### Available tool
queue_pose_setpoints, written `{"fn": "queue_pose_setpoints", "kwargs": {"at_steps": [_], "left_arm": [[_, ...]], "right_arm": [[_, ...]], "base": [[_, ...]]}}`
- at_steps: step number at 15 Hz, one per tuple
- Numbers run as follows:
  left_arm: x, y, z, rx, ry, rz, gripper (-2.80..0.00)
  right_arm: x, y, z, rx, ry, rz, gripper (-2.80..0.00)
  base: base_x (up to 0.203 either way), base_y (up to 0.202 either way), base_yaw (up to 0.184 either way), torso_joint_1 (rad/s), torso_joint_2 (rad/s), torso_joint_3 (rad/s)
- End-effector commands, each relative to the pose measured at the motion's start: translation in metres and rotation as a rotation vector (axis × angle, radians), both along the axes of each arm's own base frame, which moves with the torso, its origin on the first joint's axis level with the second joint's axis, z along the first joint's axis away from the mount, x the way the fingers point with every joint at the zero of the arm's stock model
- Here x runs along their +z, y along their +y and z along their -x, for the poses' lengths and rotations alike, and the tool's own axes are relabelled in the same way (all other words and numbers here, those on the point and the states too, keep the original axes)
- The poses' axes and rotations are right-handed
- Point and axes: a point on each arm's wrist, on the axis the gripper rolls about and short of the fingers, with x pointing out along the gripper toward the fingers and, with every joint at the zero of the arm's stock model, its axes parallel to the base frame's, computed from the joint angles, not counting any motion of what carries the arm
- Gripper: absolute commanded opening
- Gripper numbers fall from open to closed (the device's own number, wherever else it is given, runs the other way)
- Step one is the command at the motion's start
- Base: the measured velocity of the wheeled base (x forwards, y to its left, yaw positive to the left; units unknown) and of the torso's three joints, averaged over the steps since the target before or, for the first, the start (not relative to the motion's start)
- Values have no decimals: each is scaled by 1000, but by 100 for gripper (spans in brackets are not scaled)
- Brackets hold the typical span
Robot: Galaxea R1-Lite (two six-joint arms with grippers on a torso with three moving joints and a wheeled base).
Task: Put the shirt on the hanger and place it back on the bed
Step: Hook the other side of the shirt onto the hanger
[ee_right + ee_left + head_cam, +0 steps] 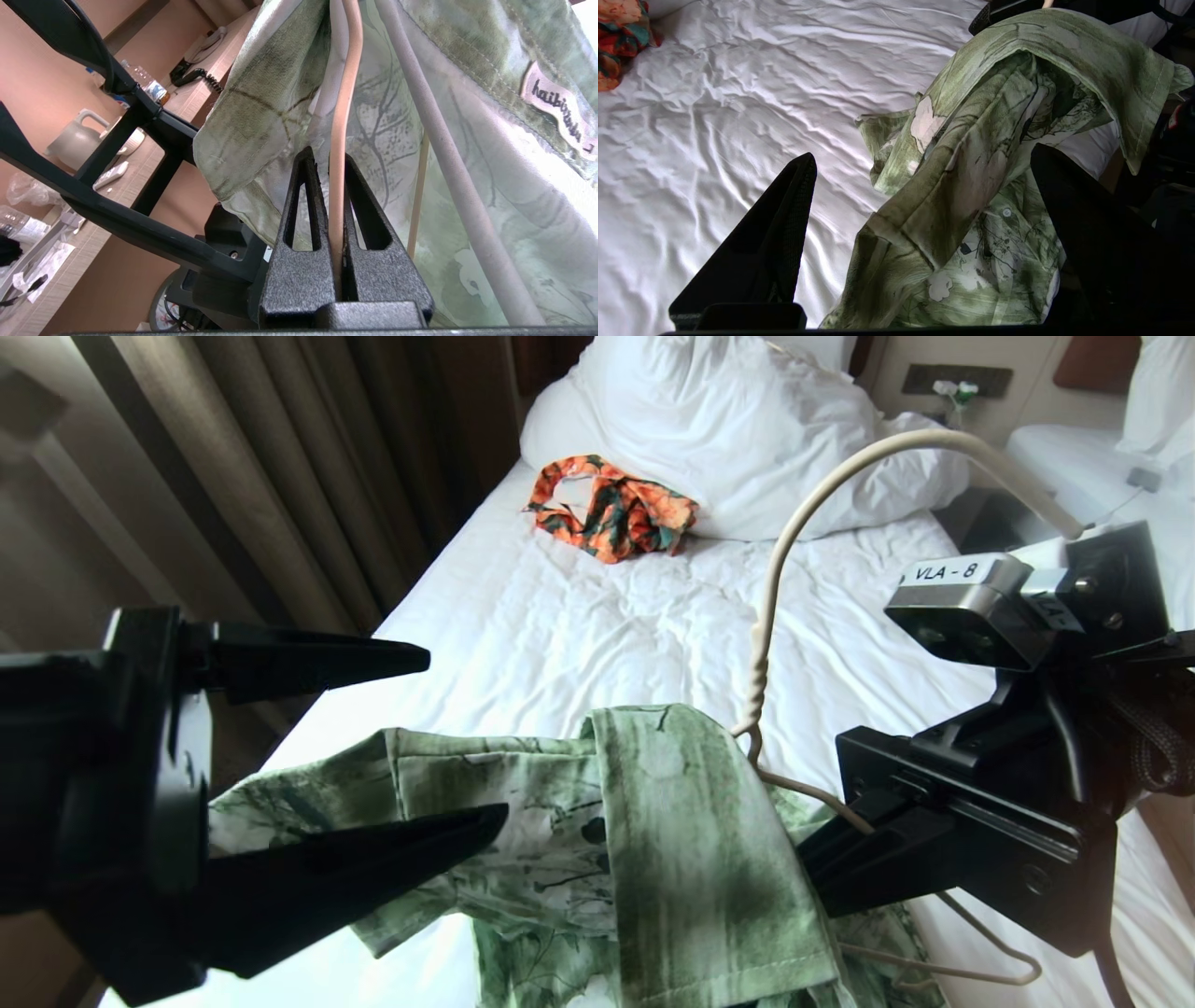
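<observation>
Pinching the thin cream wire hanger [337, 154], the right gripper [335, 186] holds the streaky green shirt [653, 821] above the wrinkled white bed [560, 635]; left gripper [448, 747] gapes empty beside the shirt.

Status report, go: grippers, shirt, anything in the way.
Left gripper open, empty, beside shirt. Right gripper shut on hanger wire. Shirt draped over hanger above bed. Orange garment near pillow, clear.

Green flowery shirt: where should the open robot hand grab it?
Probably the loose folded edge of the green flower-print shirt hanging between the open left gripper's fingers, coming from the robot's left. That fabric droops free, while the other side is draped over the cream wire hanger pinched by the right gripper.
</observation>
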Motion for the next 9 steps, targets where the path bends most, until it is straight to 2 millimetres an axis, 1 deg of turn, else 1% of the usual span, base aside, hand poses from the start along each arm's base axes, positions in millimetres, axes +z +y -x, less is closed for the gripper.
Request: {"fn": "queue_pose_setpoints", "kwargs": {"at_steps": [1, 3, 5, 6, 7, 8, 9], "left_arm": [[-6, -13, -7, -8, 20, -32, 0], [-6, -27, -13, -24, 2, -13, 0], [-8, -36, -15, -40, 5, -19, 0], [-10, -40, -16, -48, 10, -28, 0], [-12, -42, -16, -53, 14, -35, 0], [-15, -46, -17, -62, 24, -47, 0], [-17, -48, -18, -65, 29, -54, 0]], "right_arm": [[4, -2, 3, 6, -13, -12, -280], [6, -3, 5, 5, -19, -16, -280], [7, -4, 5, 5, -21, -17, -280], [7, -2, 7, 14, -21, -17, -280], [7, 8, 15, 64, -21, -18, -280], [7, 13, 19, 89, -21, -18, -280], [7, 11, 18, 80, -21, -18, -280]], "base": [[0, 0, 0, 0, 0, 0], [0, 0, 0, 0, 0, 0], [0, 0, 0, 0, 0, 0], [0, 0, 0, 0, 0, 0], [0, 0, 0, 0, 0, 0], [0, 0, 0, 0, 0, 0], [0, 0, 0, 0, 0, 0]]}}
